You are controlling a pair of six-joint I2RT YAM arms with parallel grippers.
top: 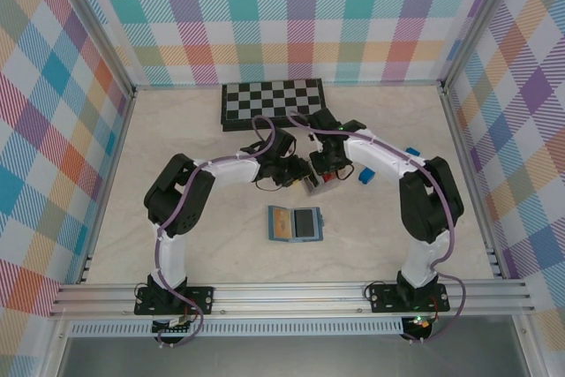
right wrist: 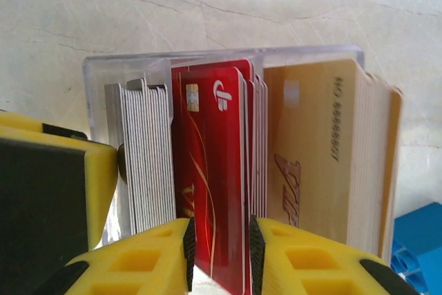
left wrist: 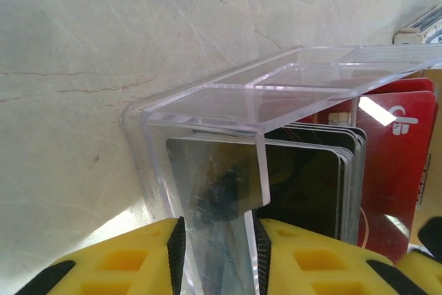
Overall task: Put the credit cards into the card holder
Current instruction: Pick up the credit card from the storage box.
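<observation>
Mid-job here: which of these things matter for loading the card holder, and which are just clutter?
Job: red cards, tan cards, dark white-edged cards, teal card holder, clear box holding the cards.
Clutter: chessboard, blue block.

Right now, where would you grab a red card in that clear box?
Its edge at the box's open side, coming straight in from there. The red card stands packed between a grey stack and a tan stack, leaving only that edge free; the right gripper pinches there.
</observation>
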